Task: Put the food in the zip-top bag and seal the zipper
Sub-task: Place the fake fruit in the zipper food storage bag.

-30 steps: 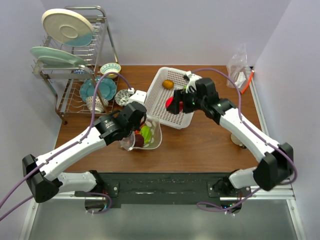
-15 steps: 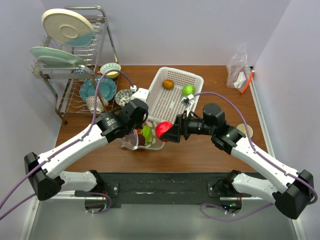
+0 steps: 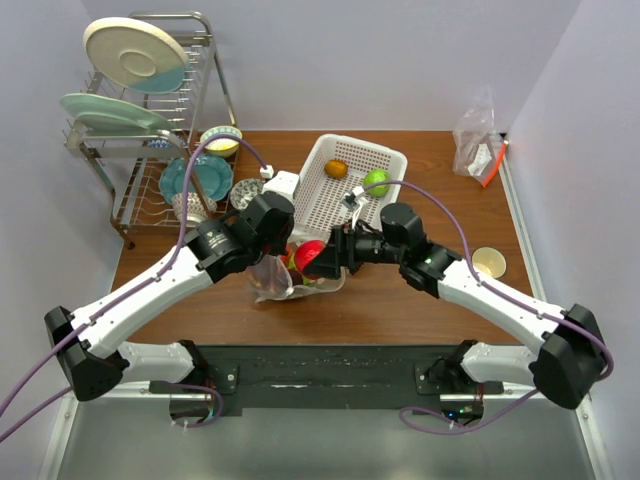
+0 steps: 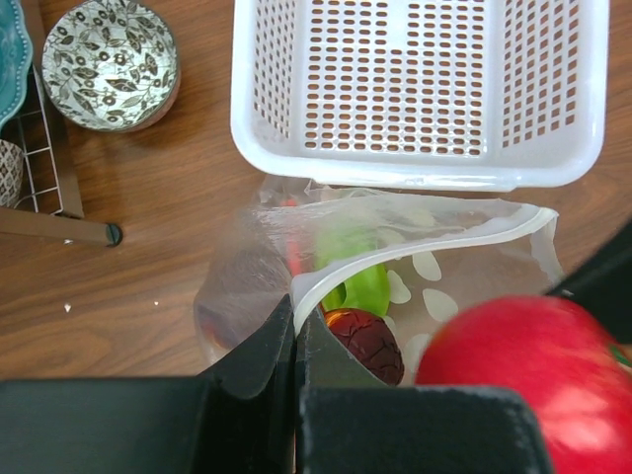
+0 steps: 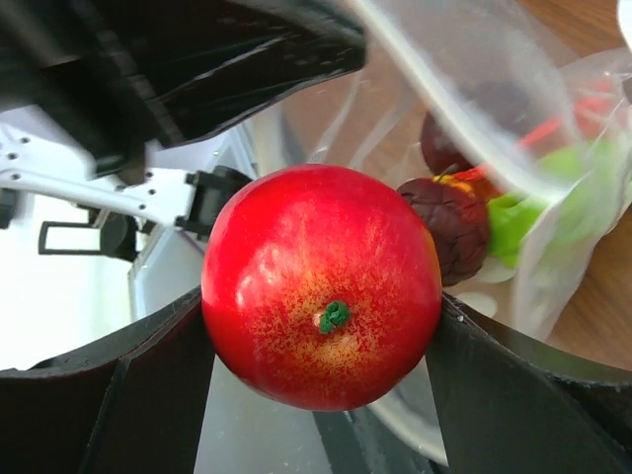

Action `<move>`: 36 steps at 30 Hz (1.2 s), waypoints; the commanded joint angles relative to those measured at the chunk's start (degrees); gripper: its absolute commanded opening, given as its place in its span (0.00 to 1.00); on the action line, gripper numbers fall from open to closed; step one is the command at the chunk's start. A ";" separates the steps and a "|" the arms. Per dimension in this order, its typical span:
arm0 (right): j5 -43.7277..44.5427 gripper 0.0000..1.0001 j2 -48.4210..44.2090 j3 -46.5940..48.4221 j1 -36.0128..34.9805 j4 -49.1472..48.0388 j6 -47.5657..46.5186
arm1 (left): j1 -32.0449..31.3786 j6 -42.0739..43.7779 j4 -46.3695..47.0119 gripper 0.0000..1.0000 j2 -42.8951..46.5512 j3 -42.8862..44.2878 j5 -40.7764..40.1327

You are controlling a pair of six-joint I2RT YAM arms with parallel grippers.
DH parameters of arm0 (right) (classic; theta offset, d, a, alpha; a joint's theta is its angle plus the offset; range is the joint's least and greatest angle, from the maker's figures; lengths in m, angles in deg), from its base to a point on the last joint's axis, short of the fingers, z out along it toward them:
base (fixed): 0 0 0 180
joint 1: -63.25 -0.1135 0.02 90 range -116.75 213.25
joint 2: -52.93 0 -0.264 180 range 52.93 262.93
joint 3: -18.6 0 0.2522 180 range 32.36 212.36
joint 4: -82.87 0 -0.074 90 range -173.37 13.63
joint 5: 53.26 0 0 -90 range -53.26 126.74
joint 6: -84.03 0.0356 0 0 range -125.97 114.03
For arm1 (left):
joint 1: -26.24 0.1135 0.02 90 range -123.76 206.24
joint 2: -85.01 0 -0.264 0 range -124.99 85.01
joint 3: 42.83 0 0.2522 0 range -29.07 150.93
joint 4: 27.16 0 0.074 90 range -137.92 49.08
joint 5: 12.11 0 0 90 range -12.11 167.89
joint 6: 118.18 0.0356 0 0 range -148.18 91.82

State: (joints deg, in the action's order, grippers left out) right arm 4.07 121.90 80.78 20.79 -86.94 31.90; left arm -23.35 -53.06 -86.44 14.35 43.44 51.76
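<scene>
The right tool [image 5: 323, 296] clamps the apple [image 5: 321, 281] at the bag's [image 4: 247, 286] mouth. The left tool [image 4: 296, 346] pinches the rim by the zipper [image 4: 444, 235], holding it open so the apple can drop beside the green piece [image 4: 360, 286] and purple piece [image 4: 363, 341]. Two fruits lie in the basket [image 4: 415, 176] on the desk [image 4: 148, 276].

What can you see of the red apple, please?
The red apple is glossy, plastic-looking, red with a yellowish speckled blush around a small green stem. The right gripper clamps it on both sides, stem toward the wrist camera, at the open mouth of the zip-top bag, near a dark purple piece.
</scene>
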 commanded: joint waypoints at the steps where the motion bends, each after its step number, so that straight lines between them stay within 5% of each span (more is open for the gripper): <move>1: 4.26 0.76 1.52 4.92 -0.35 -1.53 -3.76 | -0.08 -0.43 1.57 0.00 2.18 3.07 1.78; 3: 4.89 0.99 1.96 5.71 -0.43 -0.48 -4.55 | -0.08 -0.25 1.66 0.00 2.27 3.34 2.48; 17: 14.02 0.99 -1.91 13.53 -0.26 16.04 -14.12 | -0.08 0.01 1.83 0.00 3.33 2.02 1.52; 26: 38.60 0.99 0.54 20.04 -0.17 27.47 -19.32 | -0.08 -0.08 1.84 0.00 4.03 -0.08 0.38; 36: 55.14 0.99 6.52 24.26 2.11 31.00 -20.02 | -0.08 -0.78 2.19 0.00 5.70 -2.72 -0.06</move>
State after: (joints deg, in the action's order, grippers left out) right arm 48.03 126.99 102.29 22.17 -57.02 12.97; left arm -23.35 -53.06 -86.54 18.31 41.23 52.83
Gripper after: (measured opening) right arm 0.986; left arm 0.018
